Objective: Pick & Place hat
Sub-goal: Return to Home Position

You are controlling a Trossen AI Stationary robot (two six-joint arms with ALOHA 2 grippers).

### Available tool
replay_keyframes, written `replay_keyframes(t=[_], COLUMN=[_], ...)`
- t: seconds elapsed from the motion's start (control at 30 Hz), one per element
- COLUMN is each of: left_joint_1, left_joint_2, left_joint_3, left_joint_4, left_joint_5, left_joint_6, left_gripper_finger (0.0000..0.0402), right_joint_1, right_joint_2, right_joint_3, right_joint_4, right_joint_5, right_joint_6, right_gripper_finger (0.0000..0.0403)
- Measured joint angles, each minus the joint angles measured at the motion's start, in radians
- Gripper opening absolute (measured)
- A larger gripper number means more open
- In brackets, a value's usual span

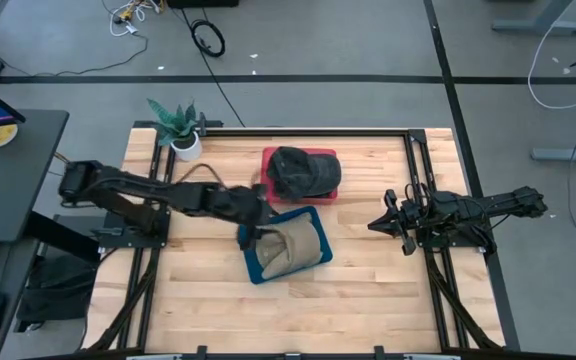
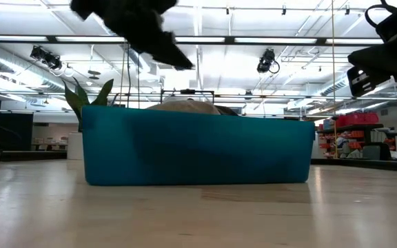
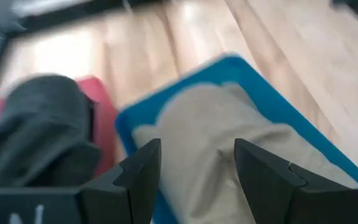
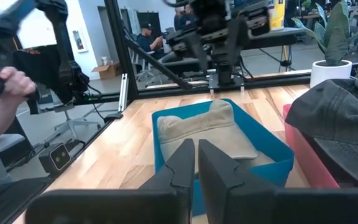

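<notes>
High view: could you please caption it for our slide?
Left gripper hovers open above the blue bin holding the brown cap; a black cap sits in the red bin; right gripper waits aside.

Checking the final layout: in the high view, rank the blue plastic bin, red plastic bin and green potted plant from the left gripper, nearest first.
1. The blue plastic bin, its left rim beneath the left gripper.
2. The red plastic bin, just behind it.
3. The green potted plant, back-left table corner.
</notes>
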Motion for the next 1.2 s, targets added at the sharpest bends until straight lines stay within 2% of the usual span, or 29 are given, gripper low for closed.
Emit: replay_keyframes(t=[0.3,0.57,0.77,0.87,1.0,1.2], left_joint_1=[0.094,0.123,0.112,0.102,0.095,0.095], left_joint_2=[-0.301,-0.505,-0.618,-0.669,-0.724,-0.810], left_joint_3=[-0.449,-0.709,-0.872,-0.930,-0.928,-0.930], left_joint_4=[0.539,0.780,0.964,0.996,0.934,0.846], left_joint_5=[0.010,-0.002,-0.116,-0.148,-0.188,-0.192], left_joint_6=[-0.065,-0.083,-0.120,-0.107,-0.105,-0.083], left_gripper_finger=[0.0206,0.0206,0.0206,0.0206,0.0206,0.0206], right_joint_1=[0.000,0.000,0.000,0.000,0.000,0.000], right_joint_2=[0.000,0.000,0.000,0.000,0.000,0.000], right_joint_3=[0.000,0.000,0.000,0.000,0.000,0.000], right_joint_4=[0.000,0.000,0.000,0.000,0.000,0.000], right_joint_5=[0.000,0.000,0.000,0.000,0.000,0.000], right_joint_6=[0.000,0.000,0.000,0.000,0.000,0.000], right_gripper_finger=[0.0027,0.0027,0.0027,0.0027,0.0027,0.0027])
